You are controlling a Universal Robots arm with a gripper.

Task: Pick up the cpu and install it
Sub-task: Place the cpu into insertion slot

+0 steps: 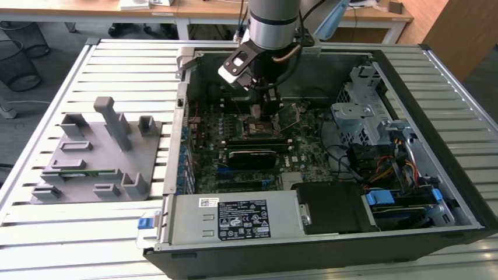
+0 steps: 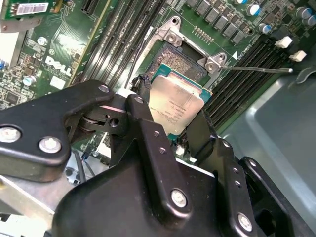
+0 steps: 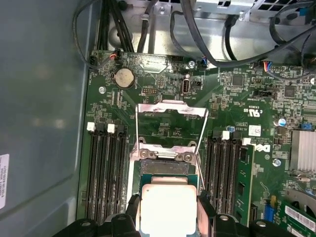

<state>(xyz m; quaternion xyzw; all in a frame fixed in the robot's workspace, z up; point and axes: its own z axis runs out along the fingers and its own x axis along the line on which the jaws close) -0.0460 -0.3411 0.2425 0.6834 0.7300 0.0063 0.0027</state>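
Black two-finger gripper (image 2: 172, 121) is clamped on the cpu (image 2: 177, 104), a small flat square chip with a silver-grey metal top and a thin green edge. Fingers (image 2: 144, 106) sit on two opposite edges; the other two edges are free. The first wrist view shows the same grip, with the cpu (image 3: 167, 205) pinched between the dark fingers (image 3: 132, 207).

The cpu hangs low over the black square socket (image 2: 180, 59), covering its near part, while the far part is exposed. Can't tell if they touch.

The silver metal load plate (image 3: 170, 111) is hinged up and back, off the socket. The thin wire lever (image 2: 256, 69) is swung out sideways.

Room around the socket:
- Black memory slots (image 3: 106, 168) flank it on both sides.
- A long green memory stick (image 3: 247, 182) stands beyond one bank and is the nearest tall edge.
- The grey sheet-metal case wall (image 3: 44, 123) lies past the other bank, well apart.
- Black cables (image 3: 197, 29) hang past the load plate, and a round silver coin cell (image 3: 123, 77) sits near them.

In the exterior view the grey arm (image 1: 272, 23) drops straight into the open black computer case (image 1: 311, 256), with the gripper (image 1: 260, 111) over the green motherboard (image 1: 304, 151). The case sits on a white slatted table (image 1: 116, 64). A grey fixture block (image 1: 93, 157) lies outside the case on the exterior view's left, well apart.
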